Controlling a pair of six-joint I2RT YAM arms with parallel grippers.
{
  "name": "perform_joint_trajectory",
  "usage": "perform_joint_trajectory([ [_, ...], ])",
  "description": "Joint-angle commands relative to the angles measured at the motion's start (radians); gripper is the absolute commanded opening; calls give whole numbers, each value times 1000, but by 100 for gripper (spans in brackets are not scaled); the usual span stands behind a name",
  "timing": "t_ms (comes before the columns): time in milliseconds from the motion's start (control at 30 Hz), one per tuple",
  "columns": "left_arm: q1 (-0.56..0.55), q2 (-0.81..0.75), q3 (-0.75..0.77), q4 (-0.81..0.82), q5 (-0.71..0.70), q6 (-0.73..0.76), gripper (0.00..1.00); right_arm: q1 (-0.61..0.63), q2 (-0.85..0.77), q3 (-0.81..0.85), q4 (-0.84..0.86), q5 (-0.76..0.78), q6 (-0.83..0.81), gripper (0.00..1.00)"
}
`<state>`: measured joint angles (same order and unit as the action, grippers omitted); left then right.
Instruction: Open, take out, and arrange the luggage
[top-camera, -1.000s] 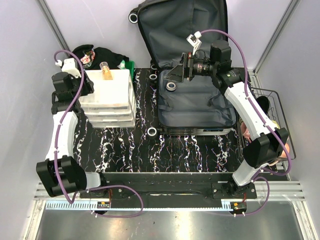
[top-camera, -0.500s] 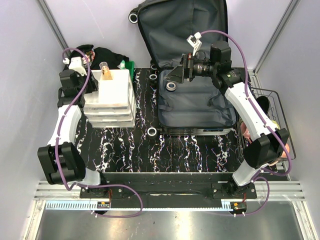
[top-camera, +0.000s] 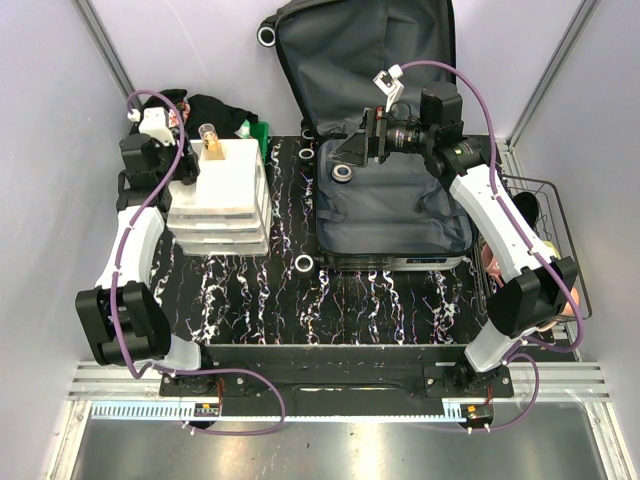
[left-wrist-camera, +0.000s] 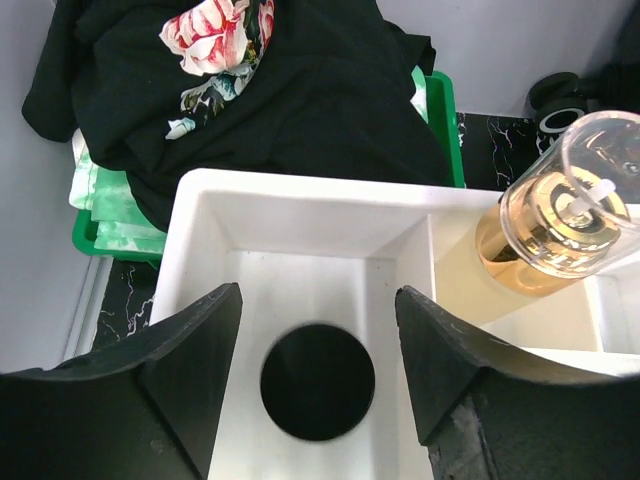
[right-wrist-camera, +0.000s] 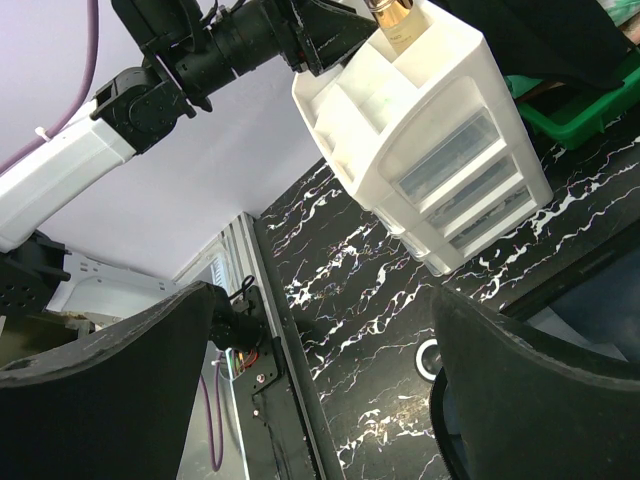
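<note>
The luggage lies open on the table, dark grey lining up, its lid leaning on the back wall. My right gripper hovers over its left edge, open and empty; in the right wrist view the gripper frames the table and a white wheel. My left gripper is open above the back-left compartment of the white drawer unit. A black round disc lies in that compartment, clear of both fingers.
A perfume bottle stands in the neighbouring compartment of the drawer unit. Behind it a black garment with floral print is heaped on a green bin. A wire basket sits at the table's right edge.
My left arm has shifted slightly back and to the right, still over the drawer unit. The right arm has not moved.
</note>
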<state>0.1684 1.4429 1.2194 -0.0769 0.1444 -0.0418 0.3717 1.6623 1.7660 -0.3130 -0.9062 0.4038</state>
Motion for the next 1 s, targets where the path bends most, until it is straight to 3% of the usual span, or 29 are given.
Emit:
perform_joint_trajectory([
  [0,-7,-29,60,35,-32,19,68,-7,-32,19,18,-3,-16,100],
  [167,-10,-75,112,22,-45,5,66,-10,-21,24,-7,21,-42,100],
  [300,-12,-143,153,-26,-83,23,68,-11,39,90,-148,157,-196,99],
  [433,-10,-225,166,-69,-66,34,79,-10,125,144,-276,298,-374,100],
  [533,-10,-274,196,-118,-13,23,99,-11,198,158,-294,397,-482,100],
  [700,-9,-322,236,-198,30,-26,99,-11,379,233,-324,481,-580,100],
  [967,-9,-366,232,-282,60,34,99,-14,609,401,-255,573,-517,100],
])
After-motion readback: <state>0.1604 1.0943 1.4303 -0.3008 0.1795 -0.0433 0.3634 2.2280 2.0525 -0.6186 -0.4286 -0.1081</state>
